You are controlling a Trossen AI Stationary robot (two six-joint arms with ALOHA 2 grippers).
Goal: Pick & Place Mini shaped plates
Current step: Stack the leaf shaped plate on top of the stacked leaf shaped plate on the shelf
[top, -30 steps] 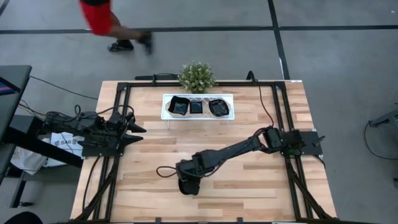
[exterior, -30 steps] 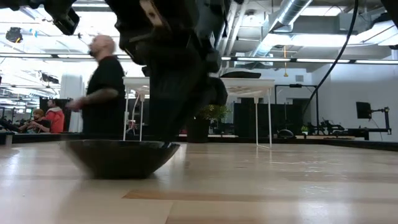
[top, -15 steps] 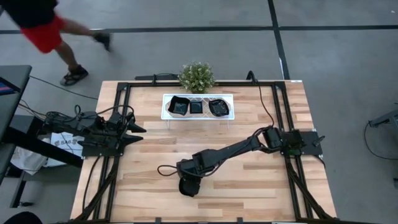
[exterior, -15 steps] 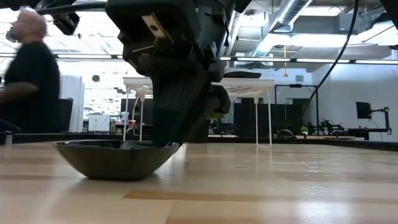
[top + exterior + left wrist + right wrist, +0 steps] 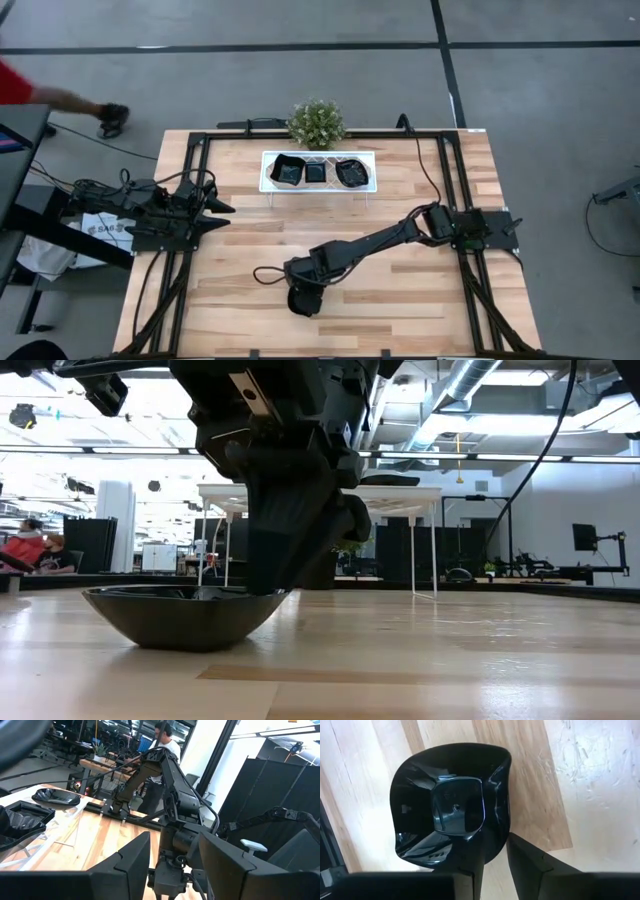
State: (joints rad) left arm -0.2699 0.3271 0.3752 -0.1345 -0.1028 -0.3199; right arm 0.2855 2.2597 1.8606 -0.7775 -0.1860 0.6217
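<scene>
The right pincer [image 5: 492, 862] is down at the near-middle of the tabletop [image 5: 420, 300], its two dark fingers [image 5: 530, 862] straddling the rim of a glossy black wavy-edged plate [image 5: 451, 810]: one finger inside the hollow, one outside against the wall. The jaws look to be pinching that rim, though whether the grip has fully seated I cannot tell. From table height the plate [image 5: 185, 615] sits flat on the wood, so it has not left the surface.

To do this step well, I'd say the fingers should be firmly set on the rim before any lift. The wall is thin, slick and sloped, so a half-closed grip could let it tip or slide out. A straight, slow rise would keep the dish hanging level.

Farther out, the white lattice tray [image 5: 368, 185] stands at the far side of the tabletop, well apart from the held plate, with three black plates [image 5: 315, 172] already lying in it. A small green potted plant [image 5: 317, 123] sits just behind the tray.

The left pincer [image 5: 222, 215] waits at the left edge of the tabletop, jaws spread and empty. A person's leg and foot show on the floor beyond the table's far left corner.
</scene>
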